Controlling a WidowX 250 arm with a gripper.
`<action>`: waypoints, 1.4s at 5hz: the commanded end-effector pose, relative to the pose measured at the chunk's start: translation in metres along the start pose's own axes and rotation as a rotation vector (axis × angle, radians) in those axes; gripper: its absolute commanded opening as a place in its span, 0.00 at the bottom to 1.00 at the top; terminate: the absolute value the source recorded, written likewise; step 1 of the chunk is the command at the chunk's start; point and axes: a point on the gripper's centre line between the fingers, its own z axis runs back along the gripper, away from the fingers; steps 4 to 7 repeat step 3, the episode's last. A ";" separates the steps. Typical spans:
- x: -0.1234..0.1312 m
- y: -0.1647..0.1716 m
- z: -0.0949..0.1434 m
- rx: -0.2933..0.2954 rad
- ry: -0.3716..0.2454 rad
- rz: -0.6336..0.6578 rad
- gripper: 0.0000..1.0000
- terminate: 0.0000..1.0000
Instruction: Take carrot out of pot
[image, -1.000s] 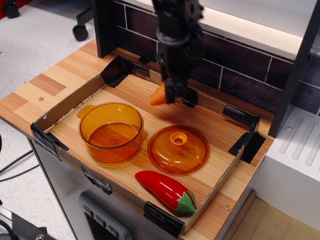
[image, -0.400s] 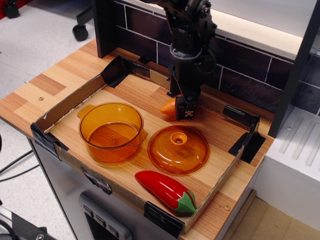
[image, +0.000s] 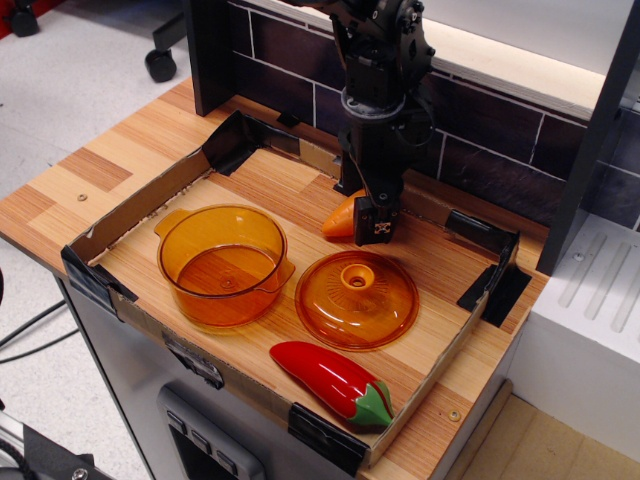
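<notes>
The small orange carrot (image: 340, 218) is at the back of the tray, low over the wood floor. Its thick end is tucked against the black fingers (image: 379, 222) of my gripper (image: 372, 222). The gripper points straight down and looks shut on the carrot, with only the carrot's left part showing. The amber pot (image: 222, 262) stands upright in the tray's left half, with nothing inside it. It is well apart from the gripper, to the front left.
The domed amber lid (image: 357, 298) lies just in front of the gripper. A glossy red pepper (image: 330, 381) lies at the tray's front edge. The low cardboard tray wall (image: 140, 205) rings the work area. A dark brick backsplash (image: 480, 160) rises behind.
The gripper has come down and moved right with the carrot, from above the tray's back middle to just over its floor behind the lid. The wrist has turned. Pot, lid and pepper have not moved.
</notes>
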 end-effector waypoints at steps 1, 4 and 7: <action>-0.003 0.023 0.067 0.109 -0.120 0.076 1.00 0.00; -0.013 0.025 0.112 0.131 -0.138 0.161 1.00 1.00; -0.013 0.025 0.112 0.131 -0.138 0.161 1.00 1.00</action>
